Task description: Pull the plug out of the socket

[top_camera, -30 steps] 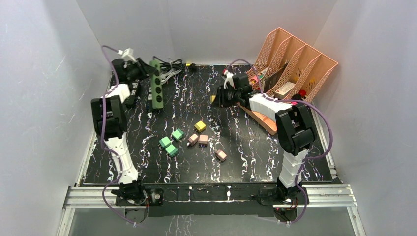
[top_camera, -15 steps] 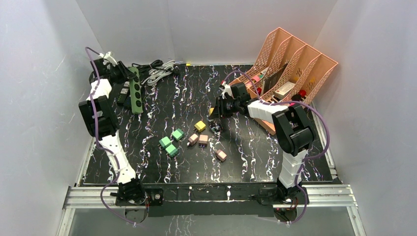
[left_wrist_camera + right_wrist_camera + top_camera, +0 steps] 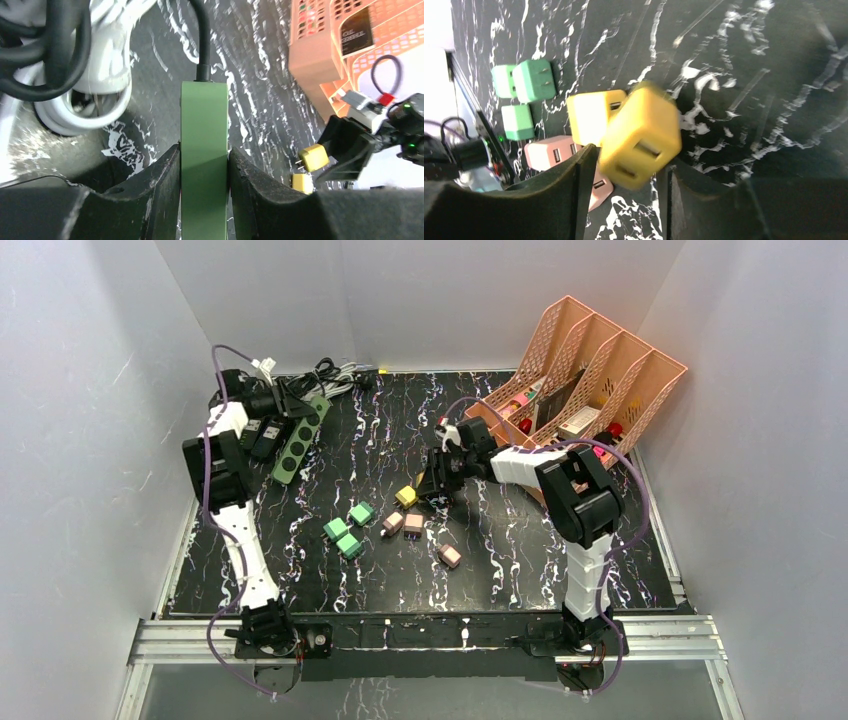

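The yellow plug (image 3: pixel 641 135) sits between the jaws of the right gripper (image 3: pixel 630 160), free of any socket. It is a smooth, hard plastic cube with rounded edges, its two slotted ports turned toward the wrist. It is smeared with blur, so I cannot tell whether the jaws pinch it or stand just off it. The left gripper (image 3: pixel 204 150) is clamped across the narrow width of the green power strip (image 3: pixel 204 115). This is a matte, flat-sided bar whose long axis runs straight out ahead of those jaws to a black cord (image 3: pixel 200 35). The plug lies well apart from the strip. Just beyond the right jaws a second yellow cube (image 3: pixel 591 115), pink cubes (image 3: pixel 546 155) and green cubes (image 3: pixel 534 80) rest on the glossy white-veined black tabletop (image 3: pixel 749 75), so a set-down spot probably suits.
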`<state>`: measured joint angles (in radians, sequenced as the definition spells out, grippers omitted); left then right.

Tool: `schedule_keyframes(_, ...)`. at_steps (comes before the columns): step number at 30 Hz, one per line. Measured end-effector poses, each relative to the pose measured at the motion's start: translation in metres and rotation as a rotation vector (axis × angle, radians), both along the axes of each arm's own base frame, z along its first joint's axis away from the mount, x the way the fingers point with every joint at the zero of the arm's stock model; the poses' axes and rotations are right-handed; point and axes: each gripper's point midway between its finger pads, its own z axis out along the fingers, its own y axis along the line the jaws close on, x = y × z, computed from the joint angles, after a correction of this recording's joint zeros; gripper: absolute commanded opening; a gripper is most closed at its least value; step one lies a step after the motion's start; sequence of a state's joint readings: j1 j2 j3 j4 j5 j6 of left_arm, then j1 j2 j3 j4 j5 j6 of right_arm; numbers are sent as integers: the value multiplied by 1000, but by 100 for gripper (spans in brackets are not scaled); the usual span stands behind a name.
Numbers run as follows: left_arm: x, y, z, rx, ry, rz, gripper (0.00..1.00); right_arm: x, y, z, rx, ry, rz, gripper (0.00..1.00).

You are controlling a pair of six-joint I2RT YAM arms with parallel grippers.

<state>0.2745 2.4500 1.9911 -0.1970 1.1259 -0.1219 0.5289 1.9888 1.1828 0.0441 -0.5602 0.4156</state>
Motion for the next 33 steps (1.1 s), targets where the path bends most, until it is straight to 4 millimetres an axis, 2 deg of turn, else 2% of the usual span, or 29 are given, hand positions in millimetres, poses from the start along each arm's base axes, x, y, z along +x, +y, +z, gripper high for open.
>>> schedule_keyframes(1,-2,-4,-8,0,23,-9,24,-3,4,-3,-5,7,9,64)
schedule_keyframes(2,-5,-9,-20,15,59,-8,43,-5,8,-2,-2,3,22,69)
schedule_keyframes(3,-6,-11,-28,33,82,-3,49,-6,11,0,-3,-4,28,76)
schedule_keyframes(4,-7,-12,-35,65,103,10,56,-6,14,2,-3,-13,33,88)
schedule_keyframes(5,-6,-11,-42,101,118,26,63,-7,16,3,-2,-18,37,95)
schedule_keyframes(8,-1,-5,-51,206,142,90,68,-8,20,11,-6,-53,49,98)
schedule_keyframes(10,4,2,-49,278,149,146,97,-5,16,11,-35,-74,35,98)
schedule_keyframes(12,8,10,-40,324,151,198,98,-1,10,13,-69,-97,10,98)
schedule_keyframes(14,11,23,-26,366,146,274,98,5,3,26,-93,-136,-33,98)
schedule_keyframes(17,2,38,1,401,133,381,98,15,-4,78,-70,-236,-117,98)
schedule_keyframes(19,-7,46,22,413,122,455,98,20,-8,124,-15,-310,-186,98)
schedule_keyframes(20,-15,51,34,419,114,504,98,21,-11,155,31,-351,-232,98)
schedule_keyframes(24,-57,57,76,398,79,669,98,12,-22,270,265,-470,-399,98)
schedule_keyframes(26,-74,55,88,378,65,723,98,3,-27,306,351,-480,-453,98)
schedule_keyframes(28,-93,50,90,372,69,755,98,-5,-29,332,416,-473,-492,98)
schedule_keyframes(30,-106,40,86,380,80,747,98,-8,-28,346,451,-454,-514,98)
schedule_keyframes(33,-121,5,74,418,83,649,98,-10,-24,356,485,-426,-527,98)
